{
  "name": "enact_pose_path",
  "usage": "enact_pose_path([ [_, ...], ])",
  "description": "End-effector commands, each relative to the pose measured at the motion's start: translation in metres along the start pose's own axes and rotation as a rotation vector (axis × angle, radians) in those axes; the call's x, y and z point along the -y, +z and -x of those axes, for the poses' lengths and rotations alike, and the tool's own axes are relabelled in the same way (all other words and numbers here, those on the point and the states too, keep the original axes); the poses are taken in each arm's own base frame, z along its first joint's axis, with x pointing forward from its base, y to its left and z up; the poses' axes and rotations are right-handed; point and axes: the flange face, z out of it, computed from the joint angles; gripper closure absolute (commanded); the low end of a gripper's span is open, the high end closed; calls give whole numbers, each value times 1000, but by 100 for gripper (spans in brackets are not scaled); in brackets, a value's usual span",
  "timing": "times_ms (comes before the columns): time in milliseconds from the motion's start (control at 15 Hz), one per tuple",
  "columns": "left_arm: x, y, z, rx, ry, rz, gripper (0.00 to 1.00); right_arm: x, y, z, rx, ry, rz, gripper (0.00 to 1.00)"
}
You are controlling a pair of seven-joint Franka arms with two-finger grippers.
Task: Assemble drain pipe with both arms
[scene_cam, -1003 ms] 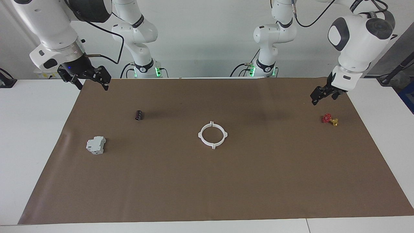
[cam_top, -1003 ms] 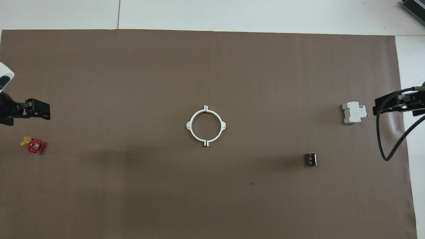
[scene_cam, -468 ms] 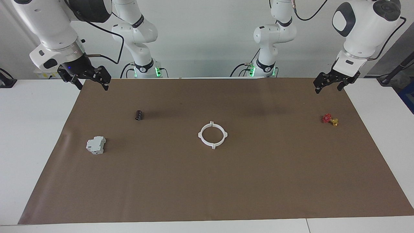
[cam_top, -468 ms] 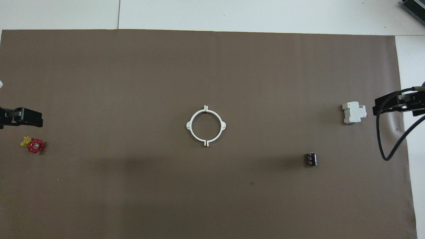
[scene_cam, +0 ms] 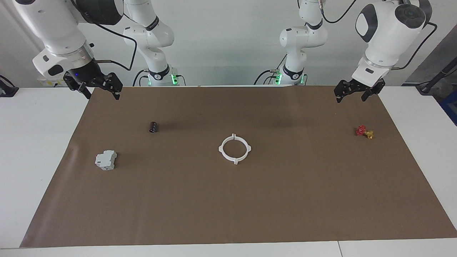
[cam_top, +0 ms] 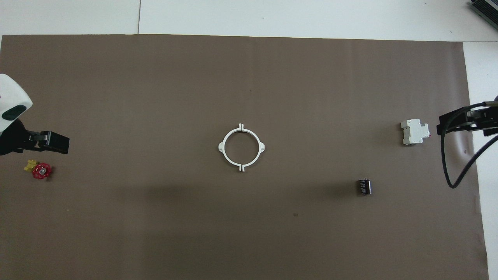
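The drain pipe lies as one joined white ring with four tabs at the middle of the brown mat, and it also shows in the overhead view. My left gripper is open and empty, raised over the mat's edge at the left arm's end, apart from the ring; it also shows in the overhead view. My right gripper is open and empty, raised over the mat's corner at the right arm's end, where that arm waits. It shows partly in the overhead view.
A pale grey boxy block and a small black cylinder lie toward the right arm's end. A small red-and-yellow piece lies toward the left arm's end. The brown mat covers most of the white table.
My left gripper has moved a little toward the robots' edge of the mat. The right arm and the ring have not moved.
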Motion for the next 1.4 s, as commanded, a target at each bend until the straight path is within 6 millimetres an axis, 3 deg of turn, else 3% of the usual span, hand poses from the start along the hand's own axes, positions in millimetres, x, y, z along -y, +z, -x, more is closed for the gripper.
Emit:
enact_pose_path([
  [0, 11, -21, 5, 44, -5, 18, 0, -2, -2, 1, -8, 10, 3, 0],
  [201, 5, -23, 17, 122, 8, 20, 0, -2, -3, 1, -11, 10, 3, 0],
  [334, 4, -16, 13, 81, -1, 20, 0, -2, -2, 1, -8, 10, 3, 0],
  [869, -6, -27, 10, -3, -26, 21, 0, -2, -3, 1, -9, 10, 3, 0],
  [1338, -2, -32, 11, -24, -31, 22, 0, -2, -3, 1, -9, 10, 3, 0],
])
